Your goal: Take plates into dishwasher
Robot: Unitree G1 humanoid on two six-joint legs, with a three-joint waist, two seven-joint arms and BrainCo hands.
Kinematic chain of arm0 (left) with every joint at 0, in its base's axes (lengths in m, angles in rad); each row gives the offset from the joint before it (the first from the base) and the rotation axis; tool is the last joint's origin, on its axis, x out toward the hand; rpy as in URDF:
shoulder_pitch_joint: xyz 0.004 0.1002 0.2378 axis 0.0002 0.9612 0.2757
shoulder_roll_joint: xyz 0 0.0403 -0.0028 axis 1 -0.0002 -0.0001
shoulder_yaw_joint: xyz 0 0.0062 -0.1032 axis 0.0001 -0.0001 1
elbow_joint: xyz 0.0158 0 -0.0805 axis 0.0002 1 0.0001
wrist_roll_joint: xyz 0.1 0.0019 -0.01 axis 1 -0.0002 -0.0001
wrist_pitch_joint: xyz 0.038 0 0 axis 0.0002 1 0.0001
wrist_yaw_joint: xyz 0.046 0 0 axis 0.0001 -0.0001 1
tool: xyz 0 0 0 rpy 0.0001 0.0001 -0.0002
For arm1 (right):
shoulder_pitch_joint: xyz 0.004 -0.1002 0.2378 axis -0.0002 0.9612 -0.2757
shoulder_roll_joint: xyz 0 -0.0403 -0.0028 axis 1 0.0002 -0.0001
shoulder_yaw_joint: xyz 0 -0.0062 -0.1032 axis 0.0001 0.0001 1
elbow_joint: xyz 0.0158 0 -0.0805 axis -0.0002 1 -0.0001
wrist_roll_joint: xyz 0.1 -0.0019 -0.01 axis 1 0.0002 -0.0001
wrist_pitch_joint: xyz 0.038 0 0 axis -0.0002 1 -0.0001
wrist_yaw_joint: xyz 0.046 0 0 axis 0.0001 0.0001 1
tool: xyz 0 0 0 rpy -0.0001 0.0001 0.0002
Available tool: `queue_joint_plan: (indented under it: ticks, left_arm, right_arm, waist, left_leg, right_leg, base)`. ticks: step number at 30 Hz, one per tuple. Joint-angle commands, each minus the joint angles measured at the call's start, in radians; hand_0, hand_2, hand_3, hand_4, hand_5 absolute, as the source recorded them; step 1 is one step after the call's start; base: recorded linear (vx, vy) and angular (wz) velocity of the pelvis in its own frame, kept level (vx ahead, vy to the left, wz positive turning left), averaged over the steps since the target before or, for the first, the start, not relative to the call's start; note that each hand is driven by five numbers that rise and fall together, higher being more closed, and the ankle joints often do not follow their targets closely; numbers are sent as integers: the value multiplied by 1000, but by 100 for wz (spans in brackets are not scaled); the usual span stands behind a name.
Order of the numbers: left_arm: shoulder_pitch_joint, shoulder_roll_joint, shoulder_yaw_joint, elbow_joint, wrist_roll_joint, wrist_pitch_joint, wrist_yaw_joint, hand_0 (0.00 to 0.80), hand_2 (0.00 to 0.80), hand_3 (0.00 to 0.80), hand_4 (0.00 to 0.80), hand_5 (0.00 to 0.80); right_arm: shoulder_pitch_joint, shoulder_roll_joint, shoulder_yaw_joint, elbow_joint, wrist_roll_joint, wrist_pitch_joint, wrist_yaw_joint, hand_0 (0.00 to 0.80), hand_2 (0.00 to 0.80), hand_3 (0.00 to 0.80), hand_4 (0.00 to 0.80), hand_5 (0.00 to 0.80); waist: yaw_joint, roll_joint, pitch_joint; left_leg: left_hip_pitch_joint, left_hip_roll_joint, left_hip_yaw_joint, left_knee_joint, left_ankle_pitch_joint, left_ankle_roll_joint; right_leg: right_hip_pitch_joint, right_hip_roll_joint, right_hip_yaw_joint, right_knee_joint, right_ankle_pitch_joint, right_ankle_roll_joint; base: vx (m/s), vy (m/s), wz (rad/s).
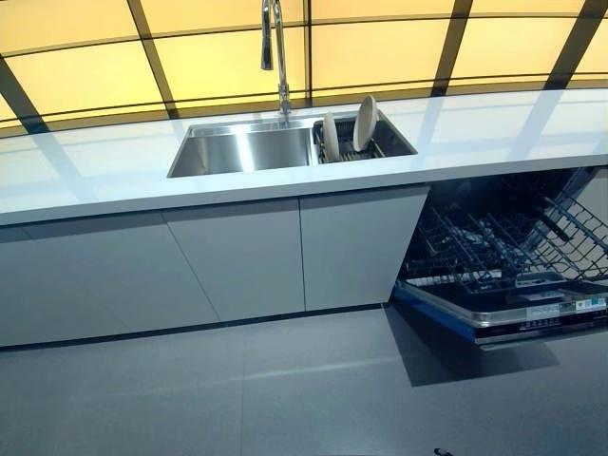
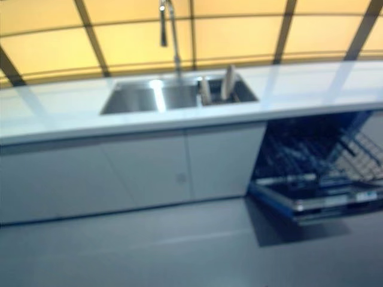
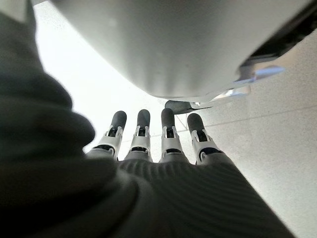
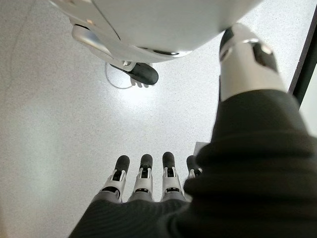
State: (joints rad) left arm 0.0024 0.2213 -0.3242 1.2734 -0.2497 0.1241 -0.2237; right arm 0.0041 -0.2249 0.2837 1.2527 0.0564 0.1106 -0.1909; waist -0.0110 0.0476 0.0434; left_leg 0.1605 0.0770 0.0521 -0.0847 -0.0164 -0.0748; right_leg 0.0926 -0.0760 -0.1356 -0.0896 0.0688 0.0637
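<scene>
Plates: two round cream plates (image 1: 364,123) stand on edge in a dark wire dish rack (image 1: 353,149) that fills the right compartment of the stainless steel sink (image 1: 242,150); one tilts, the smaller one beside it is more upright.
Dishwasher: an open dishwasher (image 1: 513,256) sits under the white countertop (image 1: 95,171) at the right, its door folded down and its dark wire basket (image 1: 494,237) pulled out; its right part is cut off by the picture edge.
Head views only: sink, chrome tap (image 1: 276,52), grey cabinet fronts (image 1: 247,256), plates and dishwasher show here; of the hands, only a dark fingertip appears, at the left eye view's bottom edge.
Left wrist view only: the left hand (image 3: 153,144) hangs with fingers straight and side by side, holding nothing, over pale speckled floor (image 3: 277,144).
Right wrist view only: the right hand (image 4: 143,181) likewise has straight, relaxed fingers, thumb apart, and is empty above the same floor.
Hard to make out: the right eye view is blurred, so the plates' edges and the basket's tines are indistinct there.
</scene>
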Motion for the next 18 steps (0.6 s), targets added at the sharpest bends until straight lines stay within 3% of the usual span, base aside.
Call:
queue_joint_plan:
  ticks: [1, 6, 13, 18]
  left_arm:
    - [-56, -51, -19, 26, 37, 3, 0, 0, 0, 0, 0, 0]
    - [-67, -54, -19, 4, 1, -11, -27, 0, 0, 0, 0, 0]
    - [-51, -65, -18, 18, -5, 2, -18, 0, 0, 0, 0, 0]
    - [-47, -69, -22, 28, 7, 38, -9, 0, 0, 0, 0, 0]
  right_arm:
    - [-46, 42, 19, 60, 35, -11, 86, 0, 0, 0, 0, 0]
    - [-56, 38, 25, 64, 30, -61, 141, 0, 0, 0, 0, 0]
    - [-53, 38, 18, 85, -25, -107, 56, 0, 0, 0, 0, 0]
    - [-53, 39, 18, 85, -26, -128, 64, 0, 0, 0, 0, 0]
  waist:
    - [1, -41, 51]
    - [-1, -31, 56]
    - [-8, -25, 42]
    - [-12, -27, 39]
  left_leg:
    - [-37, -109, -47, -3, 26, 94]
    - [-32, -107, -45, -3, 27, 92]
    - [-18, -104, -35, -3, 19, 92]
    - [-18, -101, -31, -3, 23, 90]
  right_leg:
    - [21, 24, 32, 17, -13, -1]
    - [24, 23, 27, 21, -18, -4]
    - [37, 27, 31, 14, -21, -6]
    - [38, 34, 37, 12, -20, -8]
  base:
    - [0, 0, 0]
    - [0, 0, 0]
    - [0, 0, 0]
    - [3, -43, 0]
